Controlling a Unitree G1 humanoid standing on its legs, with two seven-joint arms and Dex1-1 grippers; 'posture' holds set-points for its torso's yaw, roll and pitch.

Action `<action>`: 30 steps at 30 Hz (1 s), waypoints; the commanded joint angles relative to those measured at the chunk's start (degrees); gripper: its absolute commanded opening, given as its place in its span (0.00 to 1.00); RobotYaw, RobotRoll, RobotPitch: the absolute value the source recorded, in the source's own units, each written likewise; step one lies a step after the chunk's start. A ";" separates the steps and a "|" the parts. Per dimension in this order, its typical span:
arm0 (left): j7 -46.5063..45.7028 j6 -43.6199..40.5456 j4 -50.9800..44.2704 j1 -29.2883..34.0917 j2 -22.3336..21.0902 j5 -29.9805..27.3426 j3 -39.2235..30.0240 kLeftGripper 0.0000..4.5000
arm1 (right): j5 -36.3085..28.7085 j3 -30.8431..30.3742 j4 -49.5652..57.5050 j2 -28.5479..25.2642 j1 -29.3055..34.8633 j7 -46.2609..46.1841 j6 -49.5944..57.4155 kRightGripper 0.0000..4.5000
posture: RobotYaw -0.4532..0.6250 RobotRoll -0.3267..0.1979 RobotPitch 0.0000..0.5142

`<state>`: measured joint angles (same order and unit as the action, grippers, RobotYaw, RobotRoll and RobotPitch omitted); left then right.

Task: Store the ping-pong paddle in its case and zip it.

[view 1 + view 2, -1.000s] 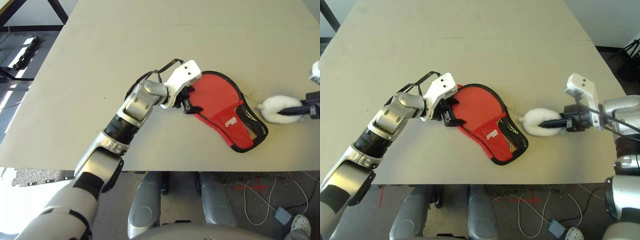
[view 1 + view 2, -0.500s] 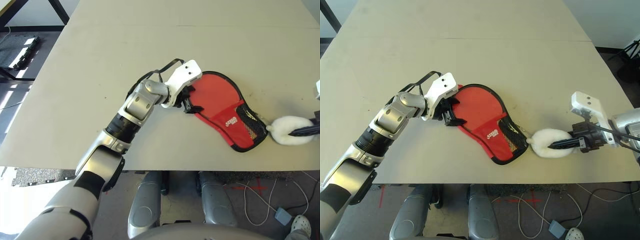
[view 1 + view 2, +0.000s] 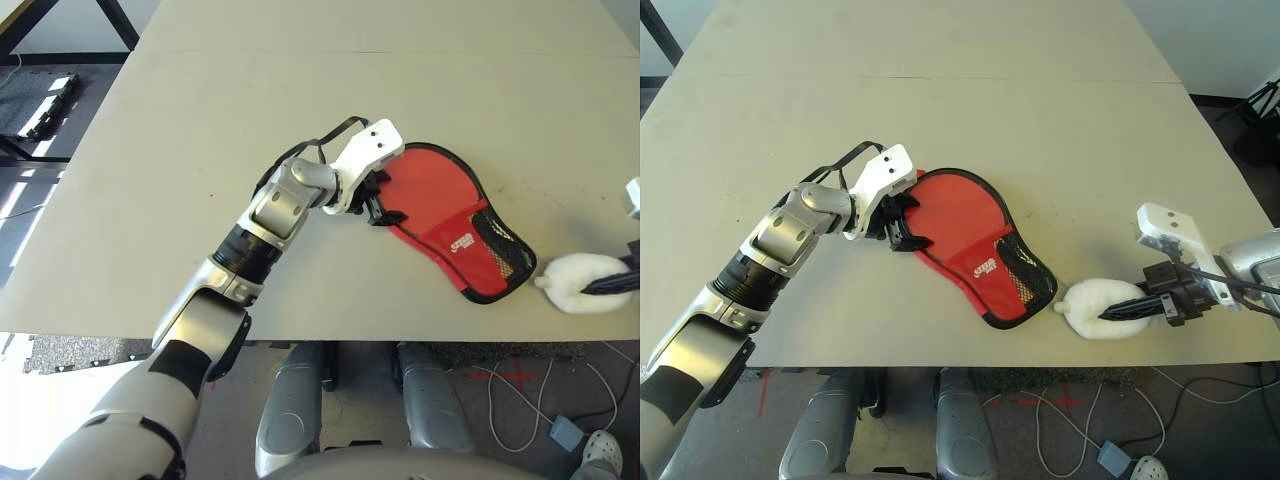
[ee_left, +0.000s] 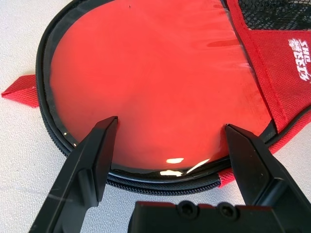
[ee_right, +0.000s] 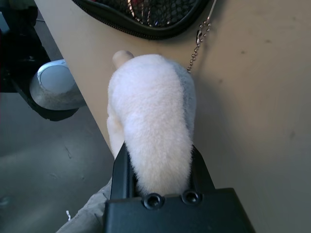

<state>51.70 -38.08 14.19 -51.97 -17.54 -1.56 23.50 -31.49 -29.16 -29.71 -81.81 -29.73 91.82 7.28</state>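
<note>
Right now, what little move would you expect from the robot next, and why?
Probably the right tool lets go of the fluffy lump beside the case. It grips the lump beside the case's narrow end, by the table edge, while the open left tool straddles the round end.

Beige table [image 3: 200,150] — grey floor [image 3: 1120,420] w/ white cable [image 3: 1065,440].

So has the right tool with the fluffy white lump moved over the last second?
Yes. The right tool, shut on the white lump, has come toward the table's near edge, ending beside the case's mesh end.
</note>
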 commanded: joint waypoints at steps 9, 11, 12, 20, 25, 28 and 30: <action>-0.38 -1.14 1.61 1.18 0.17 1.38 1.41 1.00 | 11.75 4.25 -13.28 6.21 -10.58 0.18 -1.60 0.52 | 0.38 0.62 0.58; -0.19 -1.31 1.14 1.06 0.02 1.30 1.27 1.00 | 10.82 4.86 -13.98 6.24 -13.11 0.51 -1.03 0.65 | 0.38 0.62 0.58; -0.10 -1.38 0.93 0.97 -0.08 1.26 1.17 1.00 | 10.20 5.18 -14.28 6.24 -14.10 0.68 -0.89 0.73 | 0.38 0.62 0.57; 1.07 -4.38 -3.91 -0.84 -2.42 -1.49 -2.93 1.00 | 6.17 12.35 -20.54 9.35 -22.87 0.68 4.52 0.99 | 0.38 0.62 0.56; 1.33 -7.88 -9.30 -2.34 -4.76 -6.16 -9.68 1.00 | 6.51 23.50 -27.60 16.35 -27.40 -5.39 7.04 0.99 | 0.39 0.62 0.56; 0.42 -9.93 -12.21 -2.59 -5.23 -10.43 -15.51 1.00 | 7.05 28.83 -29.36 19.54 -26.82 -11.75 6.01 0.99 | 0.39 0.62 0.56; -2.53 -10.41 -13.20 -2.86 -4.54 -12.94 -20.75 1.00 | 6.64 32.49 -29.81 21.73 -25.83 -16.05 4.85 0.99 | 0.39 0.62 0.55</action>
<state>50.97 -47.39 2.69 -54.84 -22.33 -12.25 6.07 -24.77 0.44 -58.41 -60.63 -56.94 78.88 13.11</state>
